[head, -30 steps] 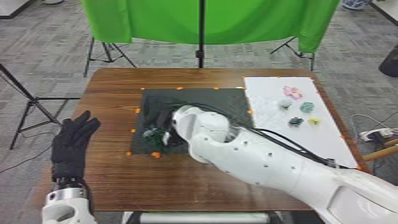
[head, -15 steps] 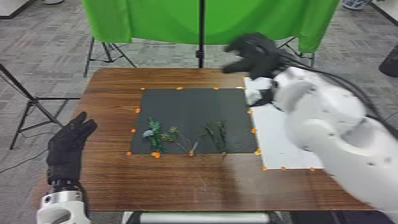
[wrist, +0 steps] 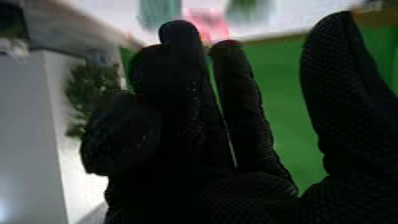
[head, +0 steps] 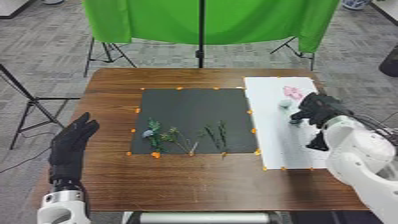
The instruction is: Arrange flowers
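Green cloth (head: 266, 25) behind brown table (head: 204, 180)

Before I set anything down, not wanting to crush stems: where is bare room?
Free: the far part of the black mat, beyond the flower stems, and the wooden table nearer than the mat. Crowded: the mat's near part, with the stems, and the white sheet around the right robot hand and pink flower.

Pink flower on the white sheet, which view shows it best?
The head view: there the pink flower lies on the white sheet with nothing over it. In the right wrist view, the black-gloved right hand covers part of it.
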Controlling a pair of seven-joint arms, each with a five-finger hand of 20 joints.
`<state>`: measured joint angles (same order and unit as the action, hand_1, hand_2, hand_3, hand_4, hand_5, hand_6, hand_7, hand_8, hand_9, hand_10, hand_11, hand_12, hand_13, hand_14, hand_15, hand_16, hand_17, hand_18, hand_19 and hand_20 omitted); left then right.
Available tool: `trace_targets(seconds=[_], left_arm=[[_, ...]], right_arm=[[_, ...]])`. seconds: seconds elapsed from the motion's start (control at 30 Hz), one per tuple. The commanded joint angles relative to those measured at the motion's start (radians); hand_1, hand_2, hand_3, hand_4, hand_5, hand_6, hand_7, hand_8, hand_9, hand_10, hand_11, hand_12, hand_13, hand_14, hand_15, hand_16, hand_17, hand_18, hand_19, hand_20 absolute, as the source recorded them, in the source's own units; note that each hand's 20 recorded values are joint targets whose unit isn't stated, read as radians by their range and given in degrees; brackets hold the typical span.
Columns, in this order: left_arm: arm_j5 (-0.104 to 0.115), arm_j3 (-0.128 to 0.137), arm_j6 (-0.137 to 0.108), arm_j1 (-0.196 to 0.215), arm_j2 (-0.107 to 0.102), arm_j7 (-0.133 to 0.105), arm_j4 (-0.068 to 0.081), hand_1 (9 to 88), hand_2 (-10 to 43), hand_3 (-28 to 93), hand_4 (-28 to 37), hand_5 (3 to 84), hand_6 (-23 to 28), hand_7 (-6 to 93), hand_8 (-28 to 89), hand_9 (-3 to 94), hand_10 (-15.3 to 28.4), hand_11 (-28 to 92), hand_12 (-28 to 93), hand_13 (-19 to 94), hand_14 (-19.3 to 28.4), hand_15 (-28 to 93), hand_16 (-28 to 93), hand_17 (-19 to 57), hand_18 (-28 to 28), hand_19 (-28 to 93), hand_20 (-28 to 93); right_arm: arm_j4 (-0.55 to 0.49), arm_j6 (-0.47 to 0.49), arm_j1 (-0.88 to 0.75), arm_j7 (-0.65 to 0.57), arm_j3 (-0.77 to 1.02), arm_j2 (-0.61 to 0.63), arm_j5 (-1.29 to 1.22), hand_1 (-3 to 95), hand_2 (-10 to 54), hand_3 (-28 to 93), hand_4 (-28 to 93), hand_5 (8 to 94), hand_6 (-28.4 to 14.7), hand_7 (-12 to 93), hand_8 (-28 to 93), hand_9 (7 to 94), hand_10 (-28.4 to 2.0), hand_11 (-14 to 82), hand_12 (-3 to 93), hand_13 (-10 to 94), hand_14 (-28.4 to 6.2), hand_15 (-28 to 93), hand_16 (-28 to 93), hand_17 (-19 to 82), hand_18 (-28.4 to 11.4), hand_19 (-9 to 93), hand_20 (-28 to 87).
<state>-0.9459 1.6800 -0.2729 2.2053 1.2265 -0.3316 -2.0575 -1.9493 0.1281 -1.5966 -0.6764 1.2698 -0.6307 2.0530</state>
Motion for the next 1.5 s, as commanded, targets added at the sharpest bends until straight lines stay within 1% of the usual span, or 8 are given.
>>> trace_targets(seconds=[0.03, 0.37, 0.47, 0.6, 0.83, 1.03, 1.27, 1.5], left_arm=[[-0.008, -0.002, 0.01, 0.004, 0.006, 0.018, 0.006, 29.6, 0.1, 65, -22.3, 47.7, 6.1, 7.3, -6, 46.3, 14.2, 17, 10, 37, 15.9, 16, -2, 9.9, 8.8, 3, 17], [-0.011, -0.003, 0.013, 0.018, 0.015, 0.013, 0.0, 29.6, 0.1, 65, -22.1, 47.7, 6.0, 7.4, -6, 46.4, 14.1, 17, 10, 37, 16.0, 16, -2, 9.8, 8.9, 2, 17], [-0.007, -0.002, 0.005, 0.02, 0.017, 0.01, -0.001, 29.7, 0.1, 65, -22.2, 47.7, 6.0, 7.3, -6, 46.4, 14.1, 17, 10, 37, 16.0, 16, -2, 9.8, 8.9, 2, 17], [-0.007, 0.004, -0.002, 0.023, 0.013, 0.005, -0.002, 29.8, 0.1, 65, -22.2, 47.6, 6.1, 7.2, -6, 46.4, 14.2, 17, 10, 37, 16.1, 16, -2, 9.9, 8.8, 3, 17], [0.0, 0.006, -0.017, 0.029, 0.008, -0.002, -0.006, 29.7, 0.1, 65, -22.1, 47.6, 6.2, 7.1, -6, 46.3, 14.3, 17, 10, 37, 16.2, 16, -2, 10.0, 8.8, 3, 17], [0.002, -0.011, -0.044, 0.021, 0.006, -0.003, -0.006, 27.9, 1.4, 65, -23.3, 47.7, 6.0, 7.2, -6, 46.3, 14.2, 17, 10, 36, 16.5, 16, -2, 10.3, 8.9, 3, 18], [0.036, -0.048, -0.108, 0.003, -0.002, -0.002, -0.01, 21.3, 20.4, 59, -28.3, 48.4, 6.0, 6.9, -6, 46.9, 14.7, 16, 9, 36, 16.4, 16, -3, 10.7, 8.6, 3, 19], [0.036, -0.051, -0.123, -0.003, -0.011, 0.002, -0.014, 26.5, 31.3, 52, -28.3, 48.3, 5.7, 6.3, -6, 47.8, 14.9, 15, 9, 37, 15.9, 17, -3, 11.2, 8.4, 3, 19]], right_arm=[[0.021, -0.034, -0.057, -0.011, 0.003, -0.023, -0.032, 39.1, -9.5, 59, -13, 58.2, -1.5, 11, -6, 69.7, -18.3, 19.2, 25.0, 81, -8.2, 62, 33, 60, -11.2, 93, 46], [0.108, -0.197, -0.066, 0.033, -0.096, -0.034, 0.065, 50.9, -9.5, 60, -16, 62.5, 0.2, 15, -7, 75.9, -15.1, 20.0, 27.3, 86, -4.7, 59, 33, 64, -9.4, 93, 47], [0.124, -0.261, -0.044, 0.053, -0.119, -0.023, 0.083, 64.7, -9.5, 44, -10, 70.7, -1.4, 16, 8, 84.5, -11.4, 9.6, 39.4, 88, -3.6, 58, 34, 66, -8.7, 93, 48], [0.094, -0.297, 0.042, 0.074, -0.131, 0.012, 0.084, 68.5, -9.5, 45, -9, 78.9, -2.0, 17, 13, 90.5, -10.1, 8.8, 41.0, 91, -3.1, 57, 34, 68, -8.6, 93, 48], [0.047, -0.318, 0.446, 0.139, -0.347, -0.016, 0.028, 69.2, -9.5, 46, -10, 80.7, -2.3, 17, 13, 92.1, -10.2, 8.8, 41.5, 92, -3.0, 56, 35, 68, -8.4, 93, 48], [0.183, -0.294, 0.806, 0.255, -0.679, -0.261, -0.044, 68.4, -9.5, 47, -10, 80.6, -2.3, 17, 13, 91.9, -10.3, 8.5, 41.8, 92, -2.8, 55, 36, 68, -8.1, 93, 48], [0.407, -0.197, 0.901, 0.313, -0.808, -0.566, -0.111, 68.0, -9.5, 47, -11, 80.7, -2.1, 17, 13, 91.9, -10.1, 8.4, 41.8, 92, -2.6, 55, 36, 68, -7.9, 93, 48], [0.578, -0.131, 0.92, 0.359, -0.86, -0.719, -0.113, 67.5, -9.5, 47, -11, 80.3, -2.0, 17, 13, 91.5, -9.9, 8.2, 41.7, 92, -2.6, 55, 36, 68, -8.0, 93, 49]])
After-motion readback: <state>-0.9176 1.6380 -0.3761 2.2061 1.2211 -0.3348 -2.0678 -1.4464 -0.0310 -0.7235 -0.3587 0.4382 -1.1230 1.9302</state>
